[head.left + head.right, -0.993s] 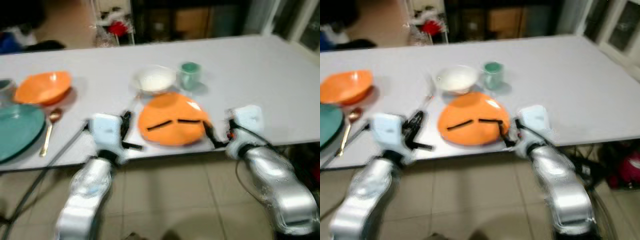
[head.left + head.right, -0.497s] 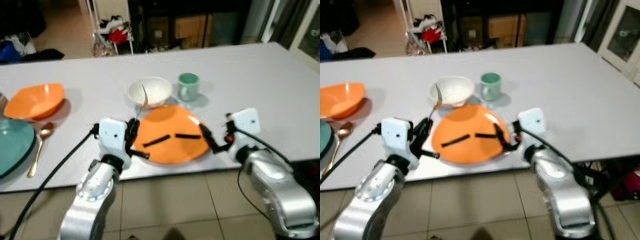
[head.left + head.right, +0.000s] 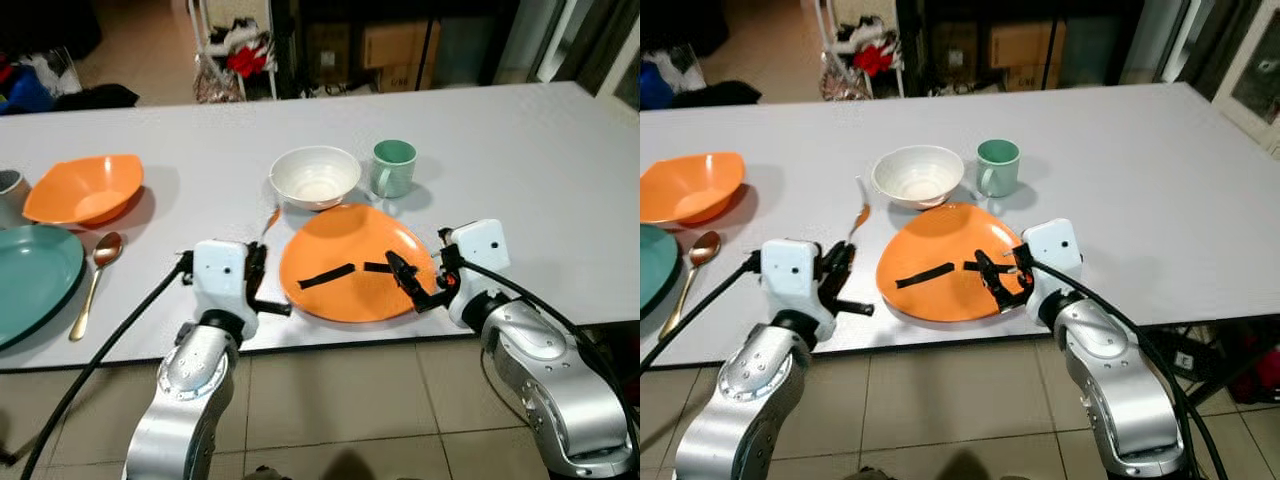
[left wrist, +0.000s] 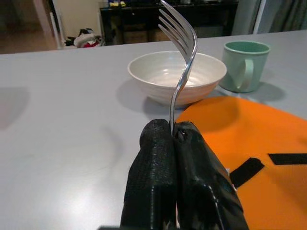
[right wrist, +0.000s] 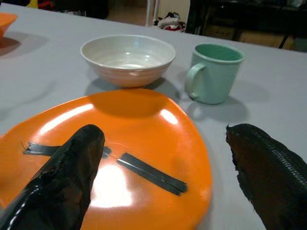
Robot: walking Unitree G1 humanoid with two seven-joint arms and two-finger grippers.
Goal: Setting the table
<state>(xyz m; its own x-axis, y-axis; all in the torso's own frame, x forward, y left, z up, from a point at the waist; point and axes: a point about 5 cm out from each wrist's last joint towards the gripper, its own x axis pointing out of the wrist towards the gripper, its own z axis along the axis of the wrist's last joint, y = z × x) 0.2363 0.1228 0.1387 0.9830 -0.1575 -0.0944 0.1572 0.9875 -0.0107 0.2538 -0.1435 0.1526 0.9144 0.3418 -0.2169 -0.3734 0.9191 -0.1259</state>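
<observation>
Left pincer (image 4: 175, 136) clamps fork (image 4: 181, 62), handle hidden. Right pincer (image 5: 163, 158) spread over orange plate (image 5: 144, 143). White bowl (image 5: 127, 57) empty.

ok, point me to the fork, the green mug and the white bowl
fork (image 4: 180, 72), left wrist view, on the neck below the tines
green mug (image 3: 393, 167), left eye view, on the outer wall
white bowl (image 3: 345, 175), left eye view, on the right rim

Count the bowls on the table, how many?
2. A white bowl sits behind the orange plate, beside the mug. An orange bowl sits far left, by the spoon.
</observation>
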